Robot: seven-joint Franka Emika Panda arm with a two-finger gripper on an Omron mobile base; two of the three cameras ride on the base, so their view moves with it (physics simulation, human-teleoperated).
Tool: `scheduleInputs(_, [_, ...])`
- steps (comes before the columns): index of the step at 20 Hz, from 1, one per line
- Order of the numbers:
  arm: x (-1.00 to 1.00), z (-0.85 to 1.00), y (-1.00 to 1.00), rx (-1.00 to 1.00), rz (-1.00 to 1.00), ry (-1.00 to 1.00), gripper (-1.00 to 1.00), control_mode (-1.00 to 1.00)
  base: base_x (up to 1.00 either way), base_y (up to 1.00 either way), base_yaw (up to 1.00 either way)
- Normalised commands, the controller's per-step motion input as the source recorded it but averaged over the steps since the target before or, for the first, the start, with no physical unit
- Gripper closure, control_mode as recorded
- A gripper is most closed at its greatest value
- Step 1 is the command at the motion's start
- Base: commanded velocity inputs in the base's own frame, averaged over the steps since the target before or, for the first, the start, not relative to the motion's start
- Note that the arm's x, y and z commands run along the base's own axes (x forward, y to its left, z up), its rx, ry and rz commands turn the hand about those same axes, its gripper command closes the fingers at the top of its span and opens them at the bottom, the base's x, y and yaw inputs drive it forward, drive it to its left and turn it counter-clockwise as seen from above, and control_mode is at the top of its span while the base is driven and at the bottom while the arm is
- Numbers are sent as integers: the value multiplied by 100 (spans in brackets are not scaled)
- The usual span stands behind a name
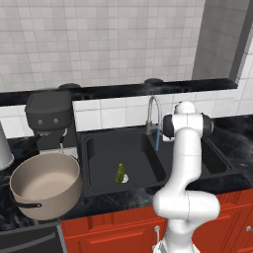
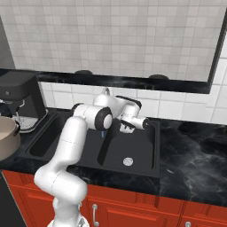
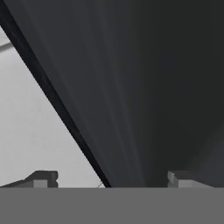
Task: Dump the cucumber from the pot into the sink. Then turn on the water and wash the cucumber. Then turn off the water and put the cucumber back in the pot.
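The cucumber [image 1: 120, 172] stands in the sink's [image 1: 99, 185] left basin by the drain, away from the thin stream from the faucet [image 1: 153, 114]. The pot [image 1: 45, 190] sits on the bench [image 1: 123, 198], left. The tool [image 3: 112, 178] hangs released, empty, over the sink.

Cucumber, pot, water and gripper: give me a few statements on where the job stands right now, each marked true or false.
1. The cucumber lies in the left basin of the sink, by the drain. True.
2. The pot stands inside the sink. False: it stands on the counter to the left of the sink.
3. A thin stream of water runs from the faucet. True.
4. The gripper is shut on the cucumber. False: it is open and holds nothing.
5. The pot still holds the cucumber. False: what shows of its pale inside is bare.
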Motion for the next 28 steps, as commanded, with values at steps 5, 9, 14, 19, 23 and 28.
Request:
scheduleInputs(5, [8,0,29,0,1,-1,-100,-100,0,0,0])
scheduleInputs(9, [0,1,61,-3,9,-21,-100,-100,0,0,0])
scheduleInputs(14, [0,7,79,-14,16,-26,-100,-100,0,0,0])
scheduleInputs(19, [0,14,84,-21,15,-21,-100,-100,0,0,0])
scheduleInputs(23, [0,26,98,-30,11,-20,-100,-100,0,0,0])
scheduleInputs(28, [-4,34,100,-37,1,-27,-100,-100,0,0,0])
